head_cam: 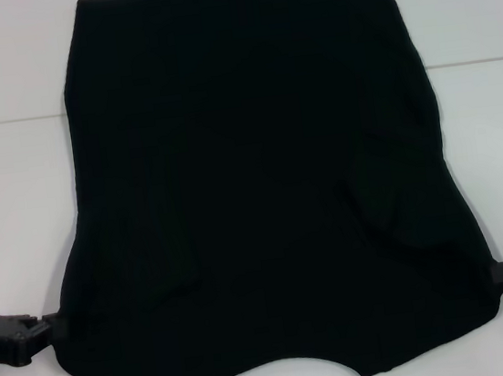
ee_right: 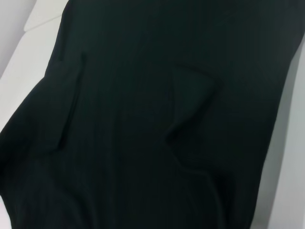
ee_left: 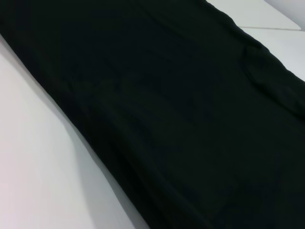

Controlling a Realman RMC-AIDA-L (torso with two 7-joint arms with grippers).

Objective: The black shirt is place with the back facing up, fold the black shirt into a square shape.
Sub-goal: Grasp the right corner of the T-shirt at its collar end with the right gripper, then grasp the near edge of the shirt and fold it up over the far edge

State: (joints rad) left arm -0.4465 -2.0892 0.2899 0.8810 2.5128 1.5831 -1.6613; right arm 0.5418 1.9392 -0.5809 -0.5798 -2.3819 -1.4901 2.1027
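Observation:
The black shirt [head_cam: 259, 178] lies lengthwise on the white table [head_cam: 12, 181], plain side up, with its sides folded inward and the curved neckline at the near edge. My left gripper [head_cam: 50, 325] holds the shirt's near left corner, and my right gripper [head_cam: 498, 270] is closing on the near right corner. The near end flares out, spread between them. Both fingertips merge with the dark cloth. The left wrist view shows the shirt [ee_left: 181, 109] with a shadow under its edge. In the right wrist view, folds cross the shirt [ee_right: 157, 119].
White table surface shows on both sides of the shirt and beyond its far edge, with a seam [head_cam: 475, 61] running across the table at the back. No other objects are in view.

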